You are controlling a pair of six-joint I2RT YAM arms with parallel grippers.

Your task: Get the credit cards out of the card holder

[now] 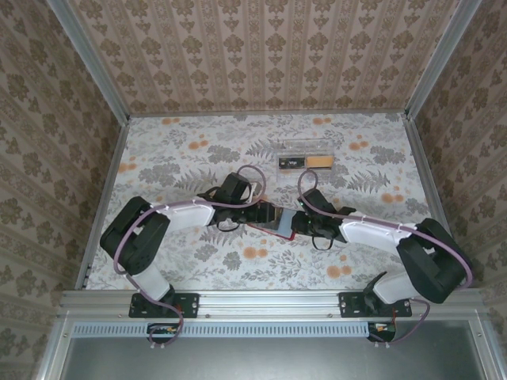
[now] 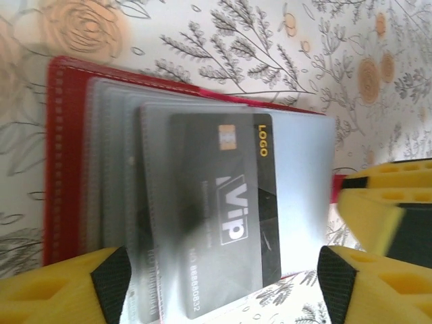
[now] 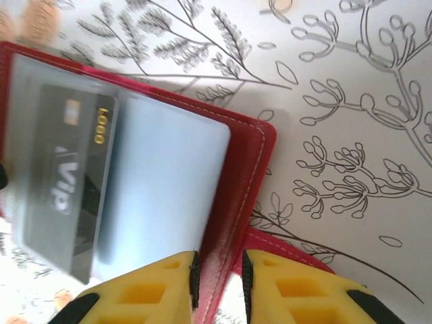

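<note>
A floral-patterned counter (image 1: 198, 158) carries everything. At its centre the two arms meet over the small flat red folding card holder (image 3: 251, 162), which lies open with its grey-blue pockets facing up. The top view hides most of it under the wrists. At 1 o'clock from it lie a dark card and an orange card (image 1: 305, 161), too small to read. A black "Vip" card (image 2: 223, 223) sits blurred behind a clear sleeve. The left end effector (image 2: 223, 277) is spread wide, astride that card. The right end effector (image 3: 217, 287) straddles the holder's red cover edge.
</note>
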